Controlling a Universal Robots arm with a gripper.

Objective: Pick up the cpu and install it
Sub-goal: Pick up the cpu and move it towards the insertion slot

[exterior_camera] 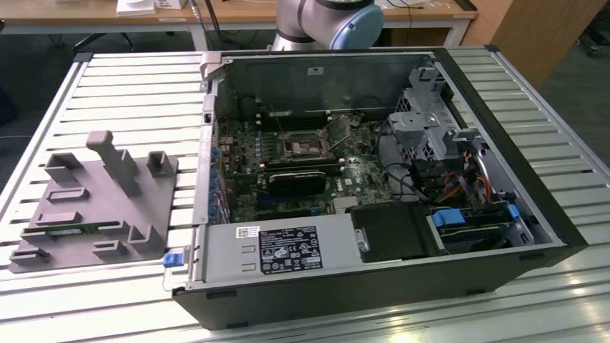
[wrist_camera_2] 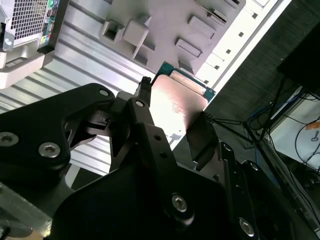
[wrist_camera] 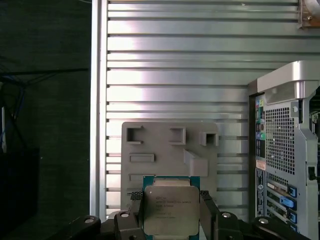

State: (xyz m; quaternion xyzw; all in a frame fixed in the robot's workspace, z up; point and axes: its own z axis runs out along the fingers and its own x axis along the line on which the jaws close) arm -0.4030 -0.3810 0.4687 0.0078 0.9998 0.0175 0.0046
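A slatted silvery aluminium table (exterior_camera: 533, 93) carries the whole scene. In the exterior view a wooden desk (exterior_camera: 248, 13) and dark floor lie along the upper edge. An open black desktop computer case (exterior_camera: 381, 293) lies on its side across the centre and the exterior view's right. It exposes a green motherboard (exterior_camera: 286, 168) with a square black-framed socket (exterior_camera: 303, 146) near its middle. On the exterior view's left, apart from the case, sits a grey plastic fixture block (exterior_camera: 96, 207) with upright posts and recesses. The pale grey and blue robot arm (exterior_camera: 329, 21) is cut off by the upper edge of that view, so its far end is out of sight there. In both wrist views the black gripper (wrist_camera: 171, 200) is closed on the cpu (wrist_camera: 170, 210), a small flat, slightly oblong chip with a silvery-grey metal top and a thin green border. Its two fingers (wrist_camera: 136, 202) press against opposite side edges. The chip hangs in the air over the table, with the fixture block showing beyond it and the perforated rear of the case off to one side. Its metal top faces the first wrist camera squarely, edges parallel to the table slats. Being slightly oblong, it shows its longer axis running up and down that view. Part of the chip runs off the frame edge there, and in the second wrist view the gripper's links cover much of it.
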